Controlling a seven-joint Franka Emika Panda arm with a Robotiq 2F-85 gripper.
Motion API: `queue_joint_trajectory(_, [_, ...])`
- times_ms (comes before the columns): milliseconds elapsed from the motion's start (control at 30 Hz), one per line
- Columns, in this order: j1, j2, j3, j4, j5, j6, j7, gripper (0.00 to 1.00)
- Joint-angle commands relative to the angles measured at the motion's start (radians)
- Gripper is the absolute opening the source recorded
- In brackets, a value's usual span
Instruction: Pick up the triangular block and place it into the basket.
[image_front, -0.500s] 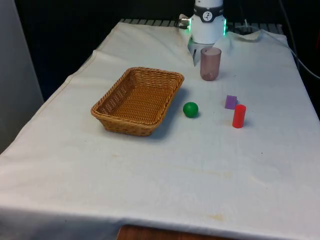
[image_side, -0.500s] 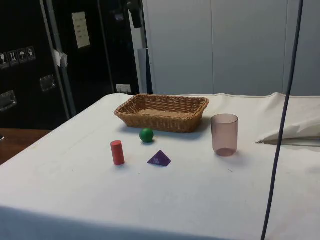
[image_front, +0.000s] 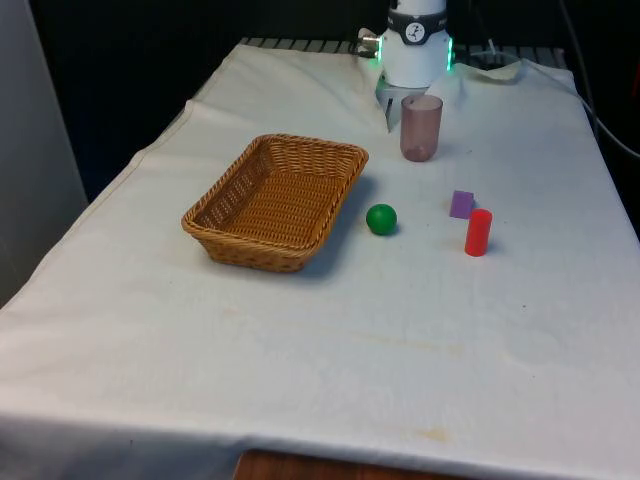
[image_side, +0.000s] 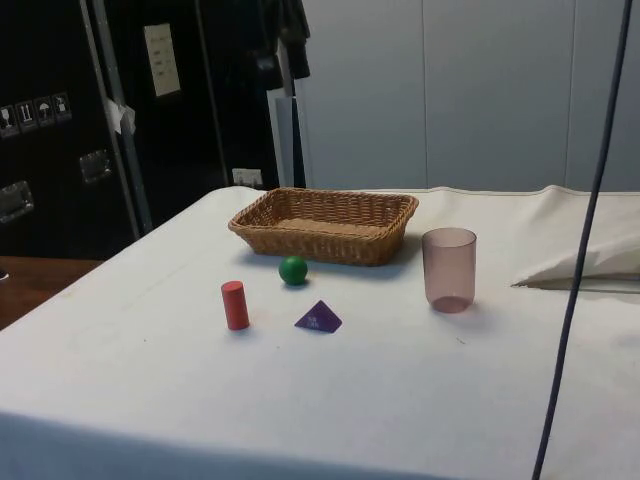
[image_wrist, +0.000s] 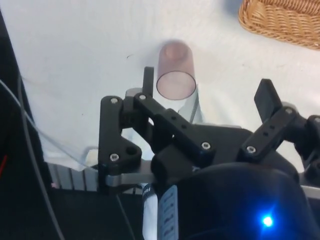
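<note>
The purple triangular block (image_front: 461, 204) lies on the white cloth at the front view's right, just behind a red cylinder (image_front: 478, 232). From the side the block (image_side: 318, 317) sits between that cylinder (image_side: 235, 305) and a pink cup (image_side: 449, 269). The wicker basket (image_front: 250, 250) stands empty at the front view's left of centre, and its corner (image_wrist: 285, 20) shows in the wrist view. My gripper (image_wrist: 206, 87) is open, fingers (image_wrist: 148, 80) wide apart with nothing between them, high above the table's robot end, with the cup (image_wrist: 176, 72) below it. The block and basket are far from it.
A green ball (image_front: 381, 219) rests between the basket and the block. The translucent pink cup (image_front: 421, 127) stands upright near the robot base. A cable (image_side: 585, 230) hangs down at the side view's right. Folded cloth (image_side: 590, 265) lies beyond the cup.
The hanging cable in the side view has shifted slightly to the right. A dark shape at that view's top has moved right. Nothing on the table has moved.
</note>
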Motion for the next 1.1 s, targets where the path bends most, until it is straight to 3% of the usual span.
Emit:
queue_joint_trajectory(0, [0.002, -0.01, 0.003, -0.02, -0.013, 0.023, 0.018, 1.0])
queue_joint_trajectory(67, [0.002, -0.015, 0.01, -0.048, -0.018, 0.05, 0.035, 1.0])
queue_joint_trajectory(100, [0.0, -0.007, 0.007, -0.027, -0.006, 0.023, 0.016, 1.0])
queue_joint_trajectory(133, [0.001, -0.017, 0.012, -0.057, -0.019, 0.058, 0.04, 1.0])
queue_joint_trajectory(333, [0.002, -0.024, 0.026, -0.125, -0.021, 0.123, 0.081, 1.0])
queue_joint_trajectory(367, [0.0, -0.017, 0.025, -0.115, -0.012, 0.107, 0.068, 1.0])
queue_joint_trajectory(600, [0.001, -0.024, 0.041, -0.186, -0.019, 0.195, 0.122, 1.0])
queue_joint_trajectory(633, [0.0, -0.018, 0.039, -0.171, -0.012, 0.172, 0.107, 1.0])
queue_joint_trajectory(767, [0.001, -0.021, 0.05, -0.221, -0.018, 0.244, 0.15, 1.0])
queue_joint_trajectory(900, [0.001, -0.019, 0.057, -0.246, -0.018, 0.284, 0.171, 1.0])
queue_joint_trajectory(933, [0.0, -0.017, 0.056, -0.239, -0.012, 0.265, 0.157, 1.0])
queue_joint_trajectory(1067, [0.001, -0.014, 0.064, -0.266, -0.019, 0.322, 0.192, 1.0])
